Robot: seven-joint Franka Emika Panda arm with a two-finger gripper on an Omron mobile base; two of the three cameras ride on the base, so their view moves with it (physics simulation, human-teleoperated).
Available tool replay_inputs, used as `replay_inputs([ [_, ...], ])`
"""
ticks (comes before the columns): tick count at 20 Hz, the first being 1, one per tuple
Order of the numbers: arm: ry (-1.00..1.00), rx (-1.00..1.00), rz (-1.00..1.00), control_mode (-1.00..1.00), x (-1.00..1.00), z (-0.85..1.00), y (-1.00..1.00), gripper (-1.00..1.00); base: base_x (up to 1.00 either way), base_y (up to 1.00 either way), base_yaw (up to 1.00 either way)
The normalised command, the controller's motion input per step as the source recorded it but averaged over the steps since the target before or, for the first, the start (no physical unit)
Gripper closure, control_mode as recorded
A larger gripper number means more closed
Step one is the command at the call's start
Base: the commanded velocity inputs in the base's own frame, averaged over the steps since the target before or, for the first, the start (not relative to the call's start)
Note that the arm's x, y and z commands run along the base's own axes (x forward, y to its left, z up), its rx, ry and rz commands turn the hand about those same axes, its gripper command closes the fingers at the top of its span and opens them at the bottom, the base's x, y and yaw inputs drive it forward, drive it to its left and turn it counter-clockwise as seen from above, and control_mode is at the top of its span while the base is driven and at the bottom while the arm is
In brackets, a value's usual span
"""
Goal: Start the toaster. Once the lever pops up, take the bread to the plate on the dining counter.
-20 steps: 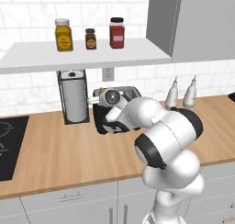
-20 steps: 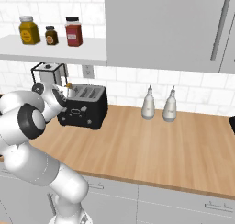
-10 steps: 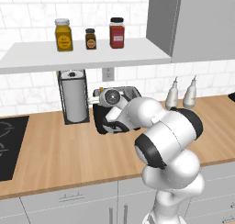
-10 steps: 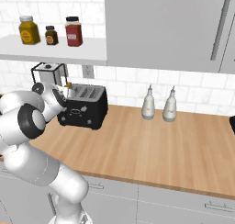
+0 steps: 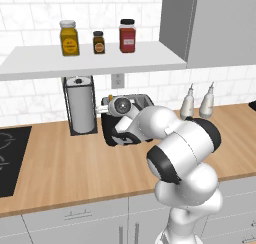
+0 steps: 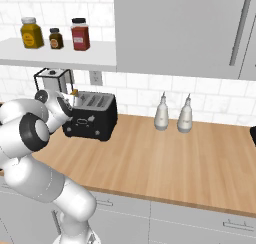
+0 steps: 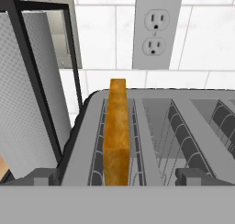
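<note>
**One slice standing proud, and nothing carried yet**

Two dark fingertips are poking up at the bottom of the hand view, with the gripper (image 7: 117, 176) spread as wide as it goes and gripping nothing at all. It is hanging just above the near edge of the toaster (image 6: 91, 116), looking straight down the slots.

Right in front of it, the bread (image 7: 116, 131) is sitting in the leftmost slot, rising clear of the top. That height is suggesting the toasting part is finished, though the lever itself is hidden. Its long axis is running upright, thin edge facing the gripper, flat faces pointing left and right across the slots.

Beside the toaster on the left, the paper-towel holder (image 5: 81, 111) is crowding in close.

Remaining, by my reckoning: pinching the slice, lifting it out, carrying it to the plate.
</note>
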Motion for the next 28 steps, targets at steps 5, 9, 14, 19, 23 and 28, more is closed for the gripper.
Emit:
replay_inputs([
  [5,0.0,0.0,0.0,-1.0,0.0,0.0,0.0,-1.0,0.0,0.0,0.0],
  [9,0.0,0.0,0.0,-1.0,0.0,0.0,0.0,-1.0,0.0,0.0,0.0],
  [14,0.0,0.0,0.0,-1.0,0.0,0.0,0.0,-1.0,0.0,0.0,0.0],
  [19,0.0,0.0,0.0,-1.0,0.0,0.0,0.0,-1.0,0.0,0.0,0.0],
  [23,0.0,0.0,0.0,-1.0,0.0,0.0,0.0,-1.0,0.0,0.0,0.0],
  [28,0.0,0.0,0.0,-1.0,0.0,0.0,0.0,-1.0,0.0,0.0,0.0],
])
